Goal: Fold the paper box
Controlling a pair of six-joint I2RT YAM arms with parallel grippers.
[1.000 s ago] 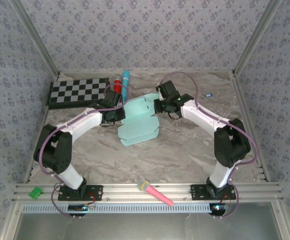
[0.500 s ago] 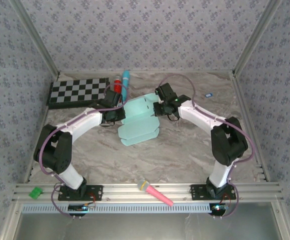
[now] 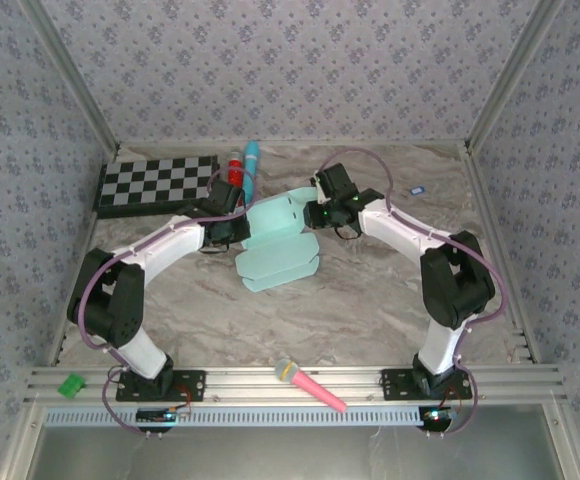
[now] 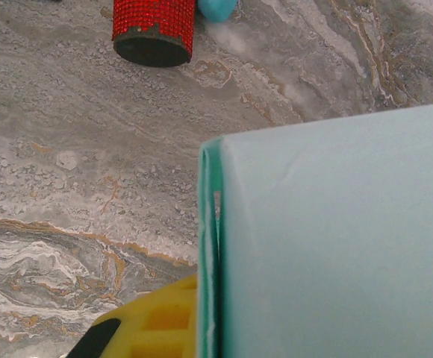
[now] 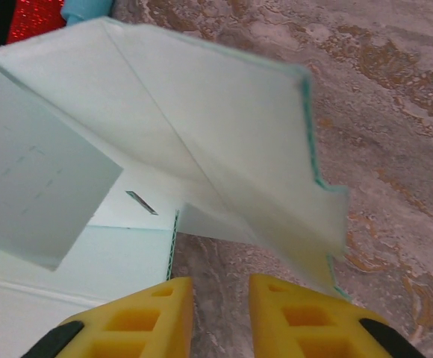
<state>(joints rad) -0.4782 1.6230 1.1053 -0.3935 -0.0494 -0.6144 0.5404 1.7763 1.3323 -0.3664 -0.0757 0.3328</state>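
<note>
The paper box (image 3: 278,240) is a pale mint-blue die-cut sheet, partly folded, in the middle of the table. My left gripper (image 3: 234,227) is at its left edge, shut on an upright folded panel (image 4: 328,239); one yellow finger (image 4: 157,322) shows beside the panel's edge and the other is hidden behind the card. My right gripper (image 3: 316,213) is at the sheet's right side. Its yellow fingertips (image 5: 145,317) stand apart over bare table, with nothing between them. A raised scalloped flap (image 5: 224,142) leans just ahead of them.
A checkerboard (image 3: 157,182) lies at the back left. A red glitter cylinder (image 3: 235,170) and a cyan tube (image 3: 251,163) lie behind the box. Near the front rail are a pink microphone-shaped toy (image 3: 310,385) and a green block (image 3: 71,384). A small dark item (image 3: 417,189) sits back right.
My right gripper has opened as it nears the flap, shifting slightly. The left gripper keeps its hold and has not moved.
</note>
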